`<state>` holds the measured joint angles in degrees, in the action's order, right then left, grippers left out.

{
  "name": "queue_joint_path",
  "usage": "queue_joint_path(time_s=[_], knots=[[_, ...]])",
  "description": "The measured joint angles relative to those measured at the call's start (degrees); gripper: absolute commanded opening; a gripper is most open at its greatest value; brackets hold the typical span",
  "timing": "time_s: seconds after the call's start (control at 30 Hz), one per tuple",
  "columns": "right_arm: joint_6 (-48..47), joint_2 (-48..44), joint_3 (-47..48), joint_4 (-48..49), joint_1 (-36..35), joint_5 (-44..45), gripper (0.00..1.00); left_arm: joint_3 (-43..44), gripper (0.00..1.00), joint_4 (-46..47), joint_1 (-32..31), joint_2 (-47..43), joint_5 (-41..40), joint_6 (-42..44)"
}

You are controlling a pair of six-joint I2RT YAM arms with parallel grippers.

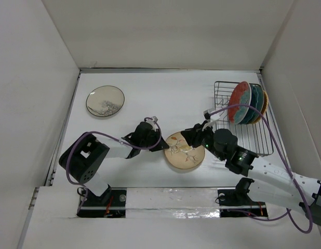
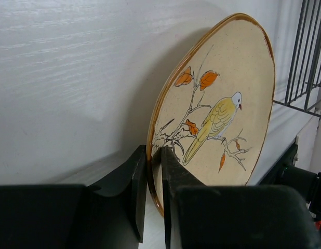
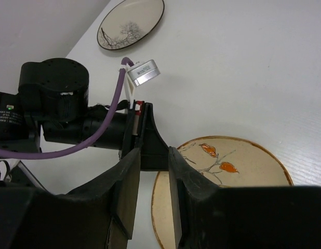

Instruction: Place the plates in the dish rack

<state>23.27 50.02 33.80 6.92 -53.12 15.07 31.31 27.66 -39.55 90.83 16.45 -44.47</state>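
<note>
Plate (image 2: 228, 78) — round, glossy tan, bird motif — pinched by left end effector (image 2: 154, 153).

Black-jointed white arms (image 1: 275, 174), looping purple cables (image 3: 112, 109)

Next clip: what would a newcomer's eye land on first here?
The tan round plate painted with a bird on a branch, mid-table, its rim pinched by the left end effector with the right end effector close by. Next, four colourful plates standing in the black wire dish rack at far right.
</note>
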Motion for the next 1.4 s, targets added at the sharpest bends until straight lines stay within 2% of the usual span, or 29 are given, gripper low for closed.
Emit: queue_joint_path(time_s=[0.1,0.2,0.23,0.33,0.43,0.73,1.13,1.17,1.27,1.3,1.33,1.37,1.4], knots=[[0.02,-0.74,-0.33,-0.07,1.14,-0.31,0.36,-0.66,0.0,-0.13,-0.15,-1.11,-0.52,-0.09],[0.04,-1.46,-0.55,-0.24,2.29,-0.92,0.58,-2.16,0.0,-2.89,0.35,-6.71,-1.64,0.24],[0.02,-1.62,-0.55,-0.37,2.75,-1.42,0.71,-2.86,0.0,-4.37,0.94,-9.9,-2.05,0.55],[-0.13,-1.77,-0.66,-0.46,4.48,-3.76,0.89,-3.8,0.0,-9.9,3.3,-20.79,-5.01,2.4],[0.26,-1.66,-1.11,-0.5,7.02,-6.86,0.99,-3.87,0.0,-15.39,5.75,-28.72,-7.52,4.57],[2.47,4.7,-7.56,4.02,15.52,-20.15,0.99,-3.87,0.0,-23.43,8.04,-37.57,-8.44,5.99],[4.22,15.69,-8.15,14.03,16.44,-30.1,0.99,-3.8,0.0,-25.27,8.09,-45.83,0.07,4.2],[4.35,16.09,-8.17,14.82,16.63,-30.62,0.99,-3.72,0.0,-25.29,8.09,-46.07,1.03,3.89],[5.03,16.35,-8.7,17.97,16.98,-33.16,0.88,-3.04,0.0,-25.42,8.07,-46.69,3.1,3.52],[5.2,16.31,-9.07,19.52,17.11,-34.25,0.79,-2.73,0.0,-25.49,8.07,-46.8,3.48,3.52],[5.64,16.17,-9.49,21.27,17.14,-35.54,0.53,-2.43,0.0,-25.55,8.07,-46.86,3.78,3.58],[5.79,15.98,-9.73,22.43,17.16,-36.72,0.4,-2.08,0.0,-25.79,8.07,-46.88,3.93,3.69],[7.04,15.74,-10.01,24.09,17.33,-37.97,0.31,-1.66,0.0,-26.51,8.07,-46.88,3.67,4.17]])
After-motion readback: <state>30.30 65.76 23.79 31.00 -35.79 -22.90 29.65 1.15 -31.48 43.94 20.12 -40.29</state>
